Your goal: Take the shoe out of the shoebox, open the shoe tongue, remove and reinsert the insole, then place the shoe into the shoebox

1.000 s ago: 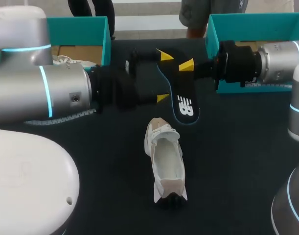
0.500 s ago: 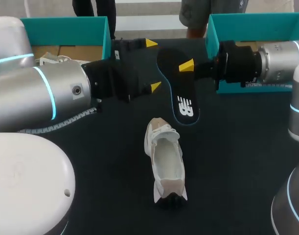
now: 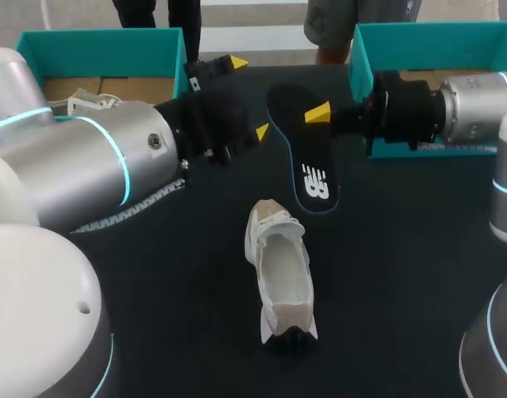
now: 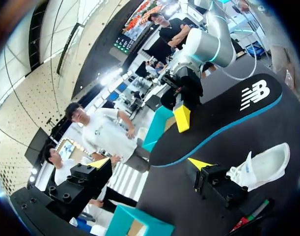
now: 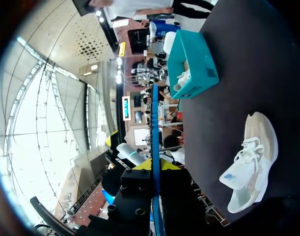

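Right tool [image 3: 318, 114] clamps the insole [image 3: 307, 162] by its edge, beyond the shoe [image 3: 282, 274]. Left tool [image 3: 249, 97] is spread, empty. Insole looks light and floppy, so support its free end.

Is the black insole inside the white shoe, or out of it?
Out. The right gripper holds the black blue-edged insole clear of the white shoe, whose inside shows pale and bare.

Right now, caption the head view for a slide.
Right gripper holds the black insole aloft, open left gripper beside it, white shoe on table.

White shoe [image 3: 280, 274] upright, sole down; black blue-edged insole [image 3: 307, 157] held raised beyond toe.
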`<state>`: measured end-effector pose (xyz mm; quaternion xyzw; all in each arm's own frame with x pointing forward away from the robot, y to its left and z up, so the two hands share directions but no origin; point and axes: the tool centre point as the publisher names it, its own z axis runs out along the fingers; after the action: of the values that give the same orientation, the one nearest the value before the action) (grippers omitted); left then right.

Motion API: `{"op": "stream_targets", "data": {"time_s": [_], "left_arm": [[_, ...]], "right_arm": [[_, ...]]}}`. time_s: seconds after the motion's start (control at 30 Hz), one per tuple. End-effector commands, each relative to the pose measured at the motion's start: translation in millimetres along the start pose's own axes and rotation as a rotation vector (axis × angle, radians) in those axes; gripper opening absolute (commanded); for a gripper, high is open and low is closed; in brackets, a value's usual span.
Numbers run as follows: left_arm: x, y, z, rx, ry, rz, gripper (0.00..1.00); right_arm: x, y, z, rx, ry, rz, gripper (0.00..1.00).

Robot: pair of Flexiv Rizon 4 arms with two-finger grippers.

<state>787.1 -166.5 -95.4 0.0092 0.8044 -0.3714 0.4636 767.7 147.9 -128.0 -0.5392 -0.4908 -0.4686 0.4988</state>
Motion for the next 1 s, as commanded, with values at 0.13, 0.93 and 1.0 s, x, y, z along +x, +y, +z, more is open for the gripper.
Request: {"op": "stream_targets", "data": {"time_s": [0.13, 0.93, 1.0], "left_arm": [[2.0, 0, 6, -0.080, -0.038, -0.046, 1.00], [-3.0, 3, 14, -0.121, 0.079, -0.129, 1.00], [-4.7, 6, 16, -0.134, 0.100, -0.151, 1.00]], "right_arm": [[-0.1, -1.1, 0, 0.000, -0.003, 0.005, 0.00], [-10.3, -5.3, -13, -0.007, 0.029, 0.018, 0.00], [-11.7, -5.8, -14, -0.008, 0.032, 0.018, 0.00]]}}
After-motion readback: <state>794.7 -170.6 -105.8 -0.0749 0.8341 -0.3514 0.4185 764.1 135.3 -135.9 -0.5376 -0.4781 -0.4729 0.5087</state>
